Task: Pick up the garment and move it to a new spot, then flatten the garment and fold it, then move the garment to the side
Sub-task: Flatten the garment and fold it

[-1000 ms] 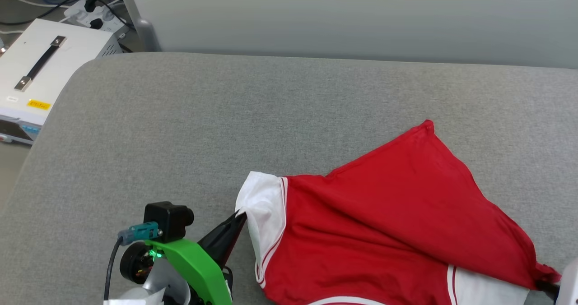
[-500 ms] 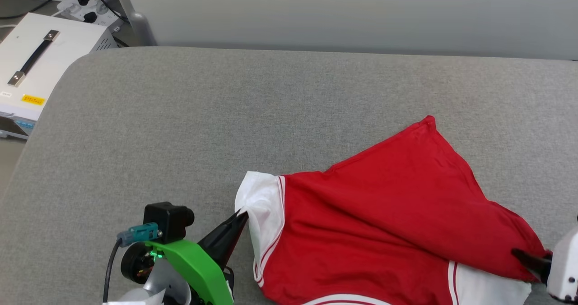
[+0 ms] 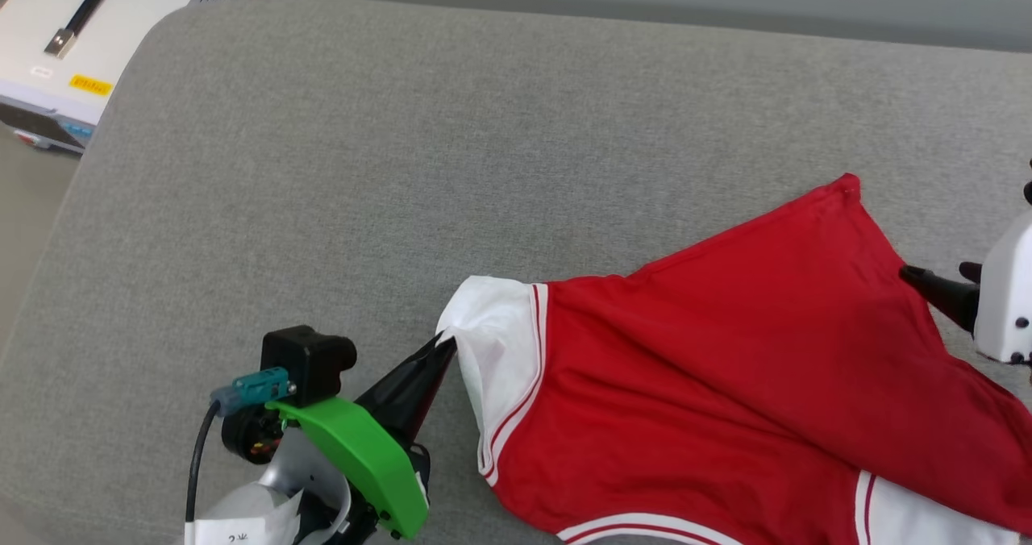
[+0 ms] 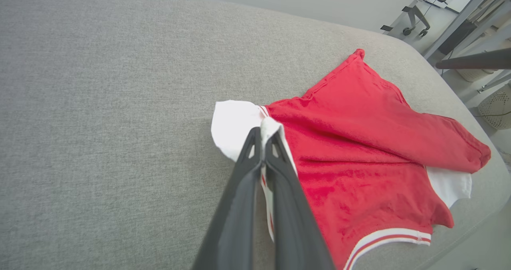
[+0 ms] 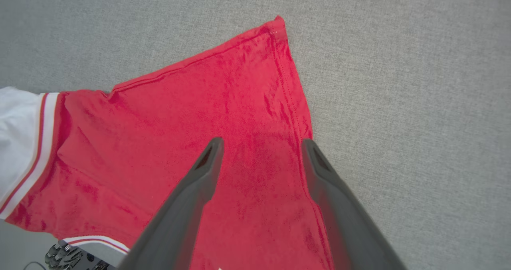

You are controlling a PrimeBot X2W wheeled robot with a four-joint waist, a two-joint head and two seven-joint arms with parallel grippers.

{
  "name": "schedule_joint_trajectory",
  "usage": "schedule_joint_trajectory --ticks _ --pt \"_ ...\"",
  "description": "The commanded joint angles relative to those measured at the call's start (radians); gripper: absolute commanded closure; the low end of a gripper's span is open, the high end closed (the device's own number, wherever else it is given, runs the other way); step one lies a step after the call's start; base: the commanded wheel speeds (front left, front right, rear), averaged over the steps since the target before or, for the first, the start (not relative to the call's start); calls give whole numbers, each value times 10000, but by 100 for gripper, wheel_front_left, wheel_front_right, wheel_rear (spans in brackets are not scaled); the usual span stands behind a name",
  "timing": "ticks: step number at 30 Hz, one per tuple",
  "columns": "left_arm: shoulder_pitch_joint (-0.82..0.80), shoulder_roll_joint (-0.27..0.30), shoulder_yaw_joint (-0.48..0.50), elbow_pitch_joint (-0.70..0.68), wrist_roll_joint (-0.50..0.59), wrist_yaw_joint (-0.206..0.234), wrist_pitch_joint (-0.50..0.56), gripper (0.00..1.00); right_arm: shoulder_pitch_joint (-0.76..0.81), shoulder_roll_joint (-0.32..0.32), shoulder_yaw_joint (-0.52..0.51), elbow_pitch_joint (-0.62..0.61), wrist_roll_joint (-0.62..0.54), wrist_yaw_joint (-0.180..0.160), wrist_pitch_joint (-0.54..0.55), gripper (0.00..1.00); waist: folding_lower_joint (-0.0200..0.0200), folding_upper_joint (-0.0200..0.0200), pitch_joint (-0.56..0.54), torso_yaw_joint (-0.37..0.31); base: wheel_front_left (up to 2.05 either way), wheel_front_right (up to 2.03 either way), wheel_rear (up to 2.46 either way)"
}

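You are in the flattening step, as I read it. The garment point(image 3: 709, 368) lies on the grey table point(image 3: 322, 166), toward its near right part, but it is far from flat. A broad red flap point(image 3: 806, 303) is thrown diagonally across the body, rising to a pointed hem corner point(image 5: 277, 24) and covering part of the right-hand white sleeve point(image 4: 447, 182). No lettering shows.

Your left gripper point(image 4: 261, 132) has its jaws closed on the edge of the left-hand white sleeve point(image 4: 231, 122), pinching a fold of cloth between the tips. That makes a good anchor. Your right gripper point(image 5: 262, 142) hangs over the red flap with its jaws spread wide and nothing between them. One finger is over the cloth and the other lines up with the stitched side edge. I cannot tell whether the tips touch the fabric.

The next move, in my judgement, falls to the right arm. Bring the open jaws onto the flap's edge, at or near the pointed corner, and close them on a single layer. Then lift and carry the flap off the body, away from the left gripper, so the shirt opens out. Hold the left grip firm while you pull, or the whole garment may slide across the table instead of spreading. Catch only the top layer, because gripping through to the layer beneath would drag the crease along. Folding can wait until both sleeves lie clear.
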Motion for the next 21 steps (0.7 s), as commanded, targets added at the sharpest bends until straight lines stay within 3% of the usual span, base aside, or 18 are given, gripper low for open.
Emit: schedule_joint_trajectory --ticks 1,10,21 --pt "-204 -111 -8 10 70 -91 -77 100 -402 -73 48 229 -153 -6 128 0 1 0 770 731 0 0 0" --pt "-696 -460 -246 302 214 -369 -190 100 -1972 -516 563 2029 -935 -6 192 0 1 0 1598 1610 0 0 0" --pt "-895 -662 -345 424 232 -453 -288 100 -2772 -881 987 3505 -1670 -6 -495 0 1 0 1925 1989 0 0 0"
